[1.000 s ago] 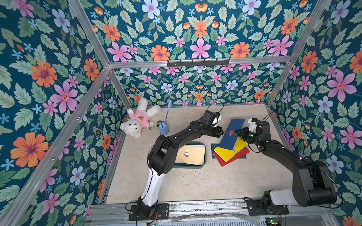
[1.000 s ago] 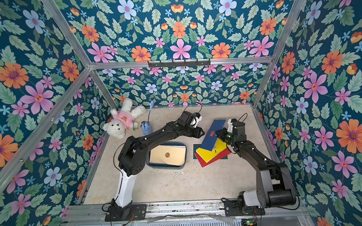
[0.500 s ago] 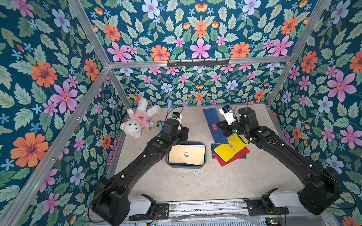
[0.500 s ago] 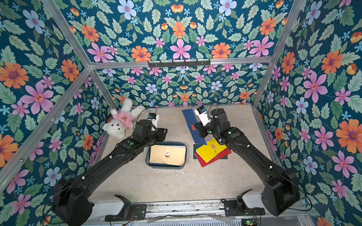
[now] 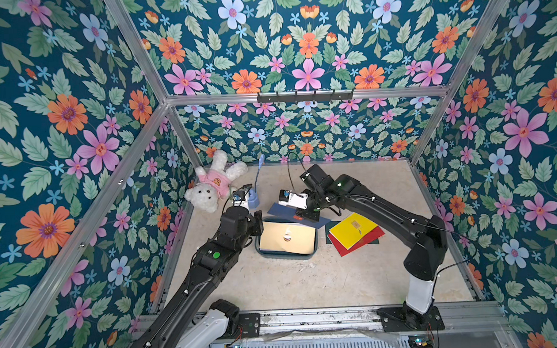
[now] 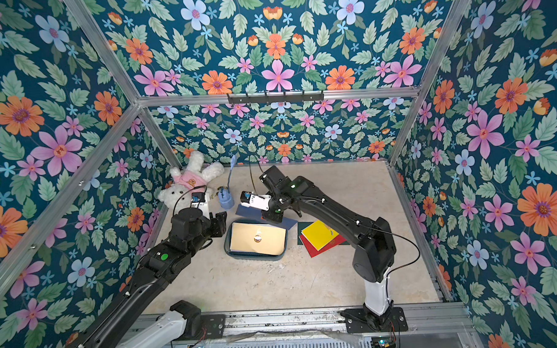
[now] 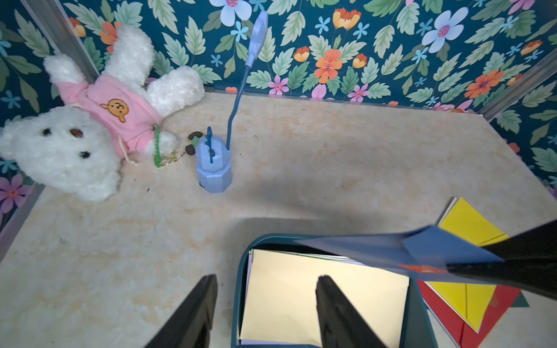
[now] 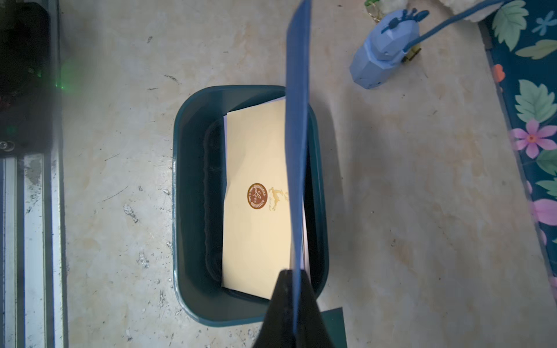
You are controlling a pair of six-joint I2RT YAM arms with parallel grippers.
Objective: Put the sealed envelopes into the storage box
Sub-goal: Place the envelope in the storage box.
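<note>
My right gripper [image 8: 291,274] is clamped on the navy envelope [image 8: 297,120], holding it over the storage box [image 8: 180,180], where a cream envelope [image 8: 256,150] lies on top. My left gripper [image 7: 266,277] stands parted and empty at the box's end. The yellow envelope [image 5: 352,229] and the red envelope [image 5: 367,241] lie stacked on the table [image 5: 306,282] just beside the box

Dark green envelope [image 6: 303,226], mostly covered

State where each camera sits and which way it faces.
Top views: high in front, facing down onto the table; left arm and right arm show.
Left wrist: beside the storage box, facing the back wall; open left tool shows.
Right wrist: above the box, facing down; right tool grips the navy envelope.
Wrist views share the cream envelope.
</note>
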